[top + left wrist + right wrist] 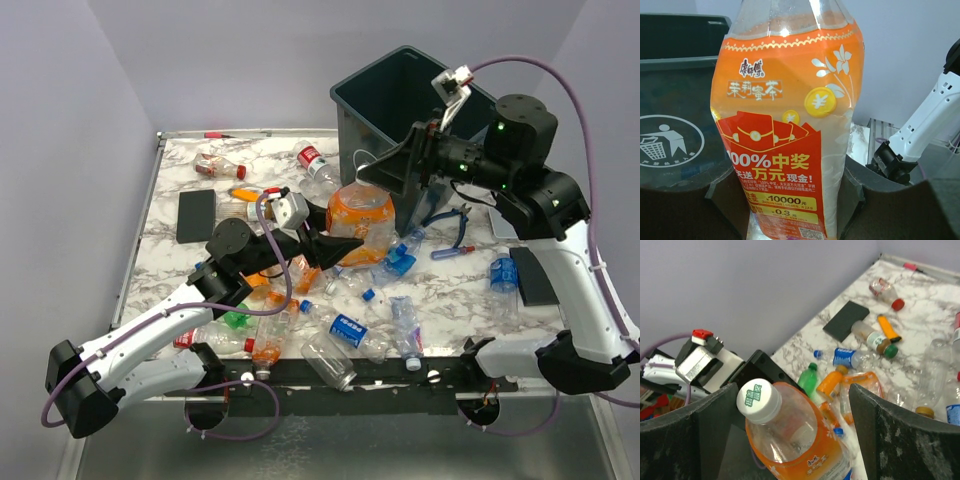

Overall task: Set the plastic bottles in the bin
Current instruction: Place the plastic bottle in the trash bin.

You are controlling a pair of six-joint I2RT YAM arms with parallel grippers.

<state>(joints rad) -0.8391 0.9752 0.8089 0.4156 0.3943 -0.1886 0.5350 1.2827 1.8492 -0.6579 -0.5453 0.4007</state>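
At the left of the marble table (pixel 175 175) a black pad (pixel 196 215) lies flat, with a red-capped bottle (pixel 218 165) beyond it near the far edge. Loose bottles (pixel 348 328) lie scattered over the near-centre of the table, around and under the left arm; none of these is held. The left gripper (pixel 348 242) is clamped on the lower body of an orange-labelled bottle (pixel 362 212). In the left wrist view its fingers (pixel 685 205) bear on the label from both sides. This bottle is held up roughly upright, cap uppermost, just beside the near-left wall of the bin (pixel 362 130) and outside it. The bin stands at the far right-centre of the table, its white logo (pixel 670 141) facing the held bottle. The right gripper (pixel 374 172) hangs over the bottle's neck with its jaws wide apart. In the right wrist view the white cap (pixel 758 399) sits in the gap, close to one finger; contact cannot be confirmed. Right of the bin, blue-handled pliers (pixel 455 222) lie on the table, and a blue-labelled bottle (pixel 504 272) lies near the right arm.
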